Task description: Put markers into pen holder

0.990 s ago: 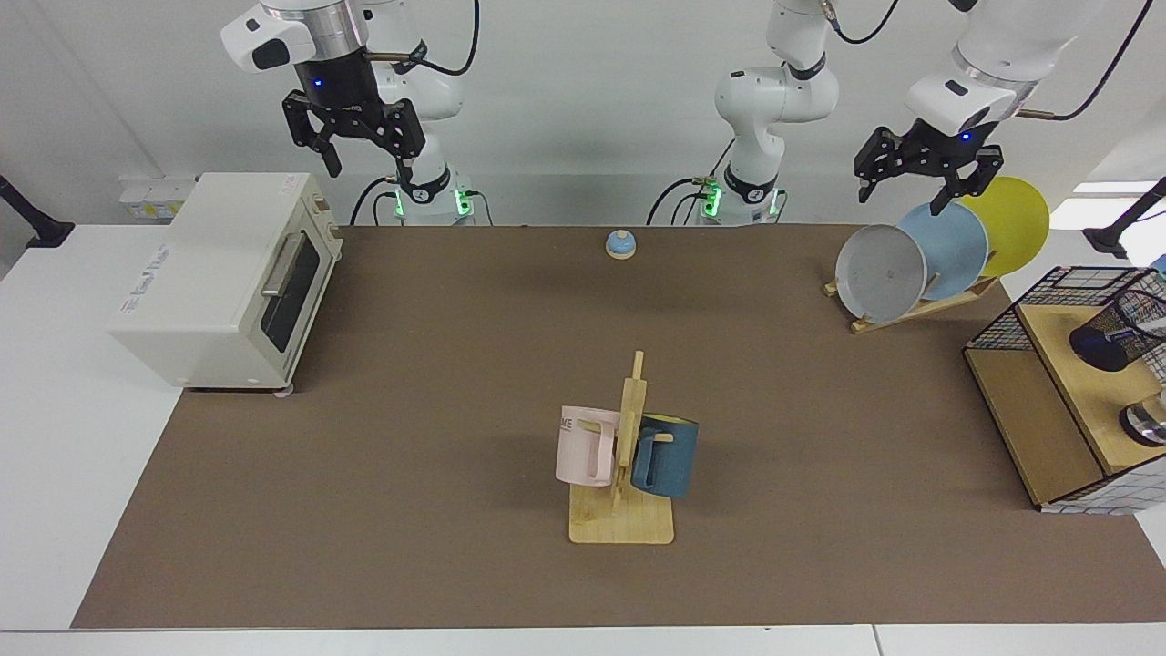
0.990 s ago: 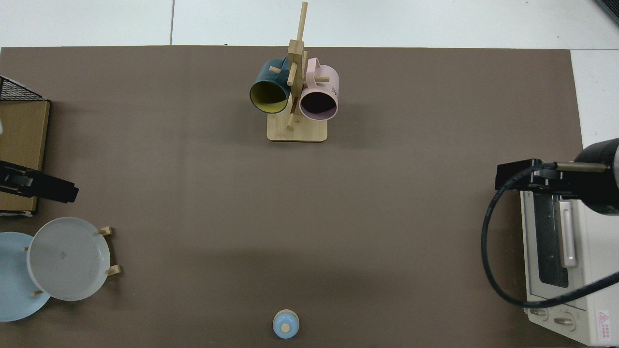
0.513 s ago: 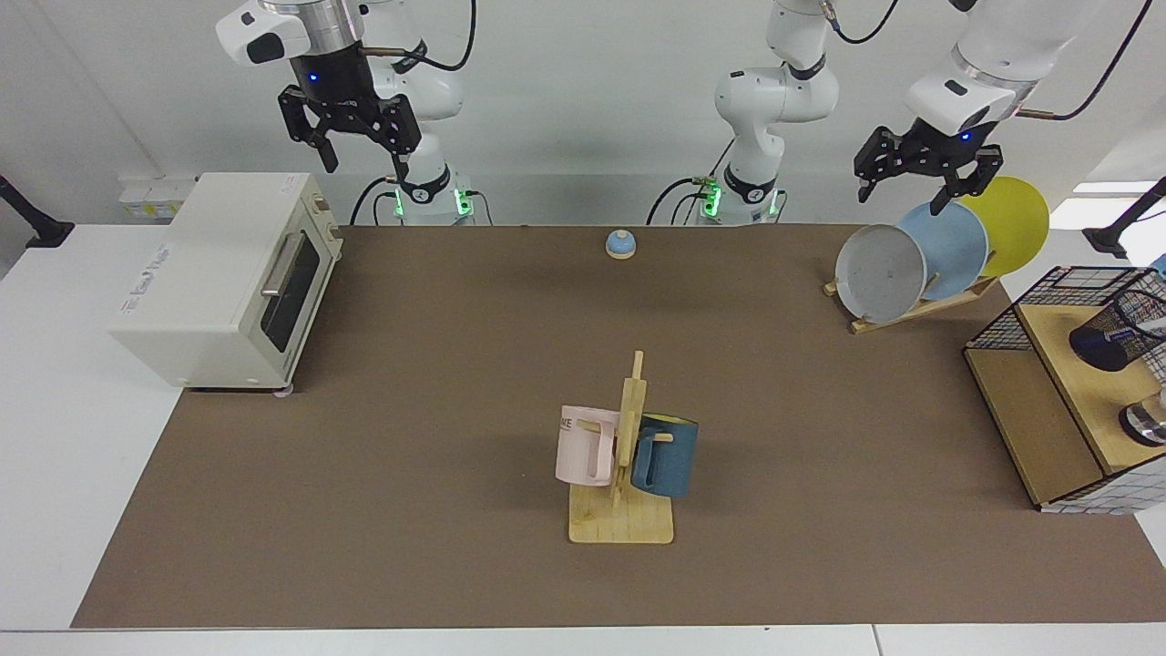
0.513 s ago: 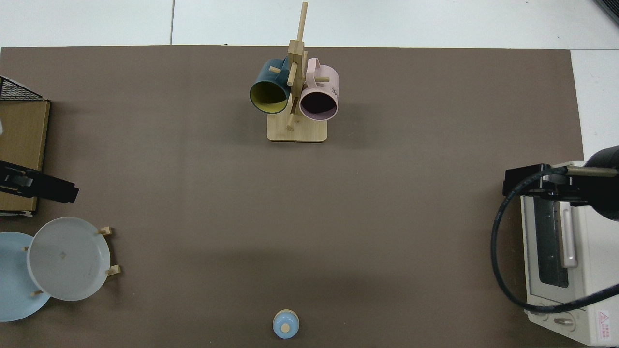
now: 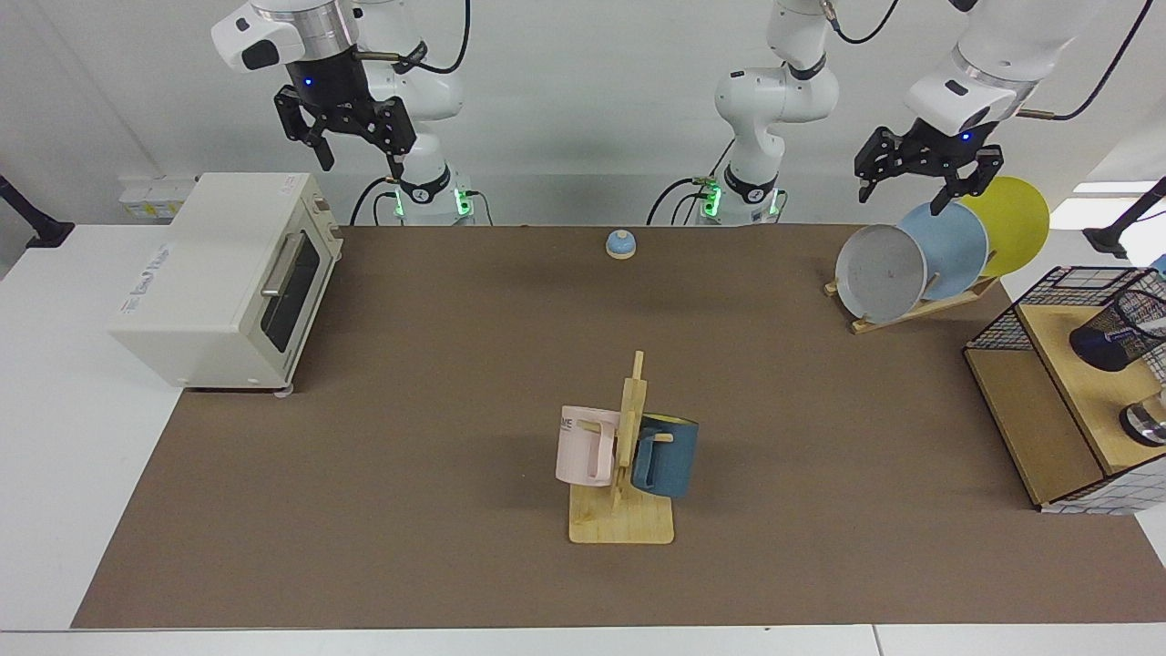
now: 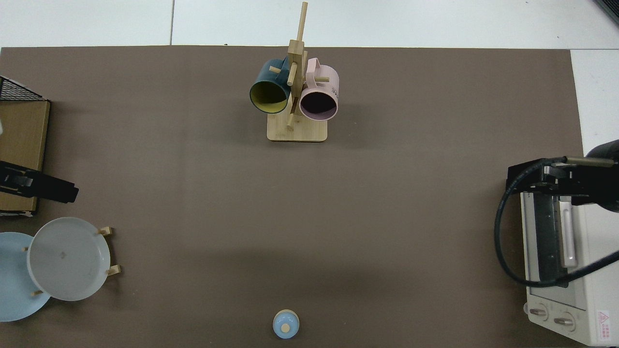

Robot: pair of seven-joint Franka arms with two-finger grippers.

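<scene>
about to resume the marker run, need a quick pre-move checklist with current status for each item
1. Left gripper empty and open, hovering above the plate rack: ok.
2. Right gripper empty and open, raised above the toaster oven: ok.
3. Pen holder located, on the wooden shelf at the table's edge, partly cut off by the picture: ok.
4. Pen holder upright: cannot tell, it looks tilted.
5. Marker located: not ok, none plainly visible in either view.
6. Path from left gripper to the pen holder free of the yellow plate: cannot tell.

Black mesh pen holder (image 5: 1122,332) tilted in basket (image 5: 1020,314)
</scene>
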